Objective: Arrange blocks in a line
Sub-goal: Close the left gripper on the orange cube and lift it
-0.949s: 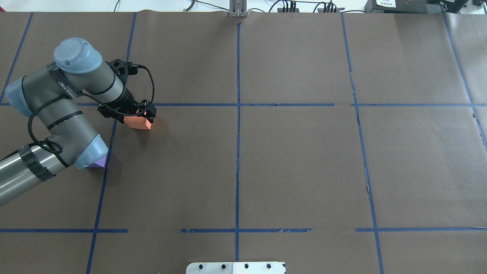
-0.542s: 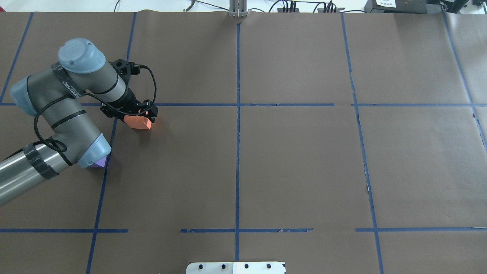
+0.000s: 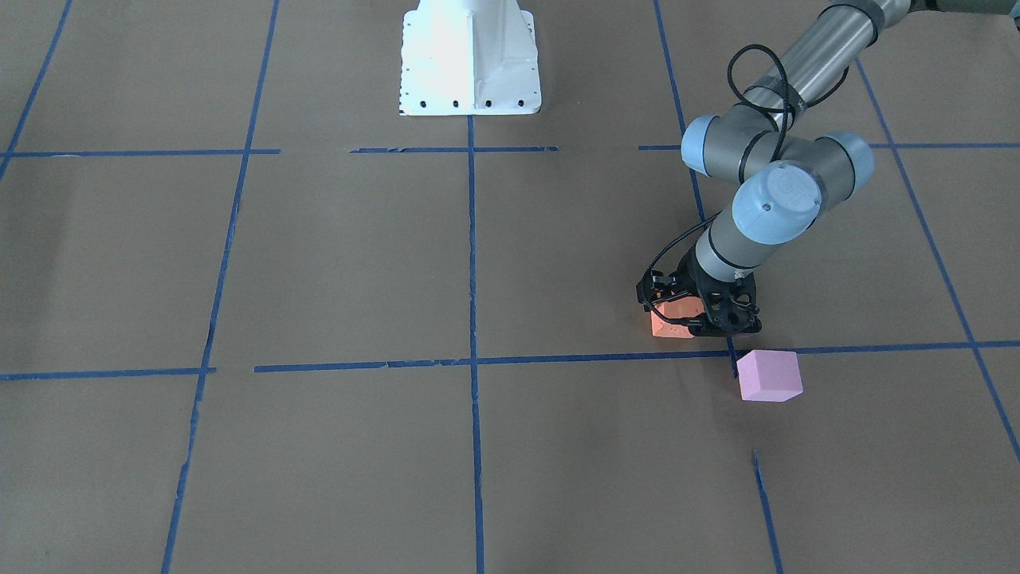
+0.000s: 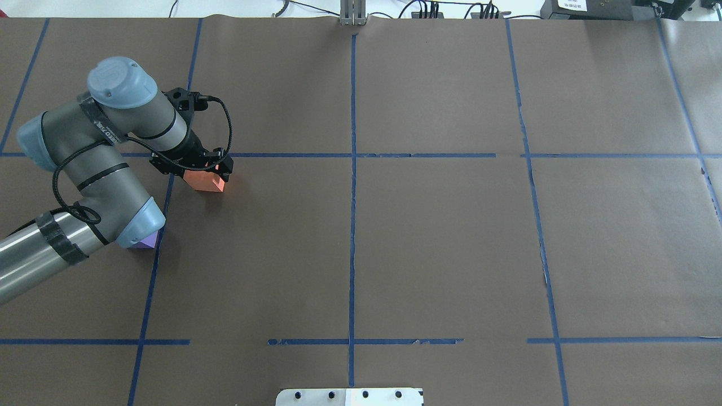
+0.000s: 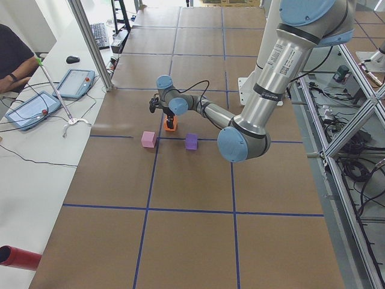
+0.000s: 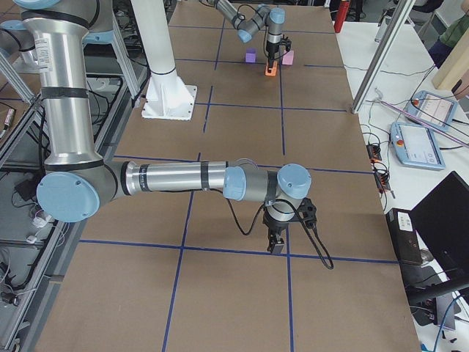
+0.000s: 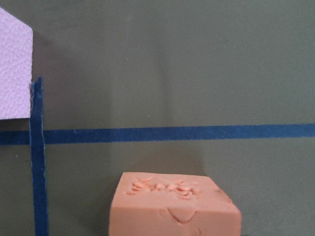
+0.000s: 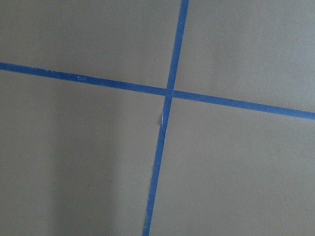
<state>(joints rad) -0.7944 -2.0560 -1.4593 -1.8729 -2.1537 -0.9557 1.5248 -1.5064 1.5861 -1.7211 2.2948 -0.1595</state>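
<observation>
The orange block (image 4: 206,181) rests on the paper between the jaws of my left gripper (image 4: 198,169), which is open around it. It also shows in the front view (image 3: 671,321) and low in the left wrist view (image 7: 174,206), its top dented. The pale pink block (image 3: 769,375) lies just beyond a tape cross; in the overhead view my arm hides it. The purple block (image 4: 148,241) peeks out under my left elbow. My right gripper (image 6: 276,246) hangs low over bare paper far from the blocks; I cannot tell whether it is open or shut.
Brown paper with blue tape lines (image 4: 352,155) covers the table. The white robot base (image 3: 468,56) stands at the near edge. Operators' tablets (image 5: 72,82) lie on the side bench beyond the far edge.
My left arm has shifted slightly to the right and then nearly stopped. The orange block has stayed between the jaws, hardly moving.
</observation>
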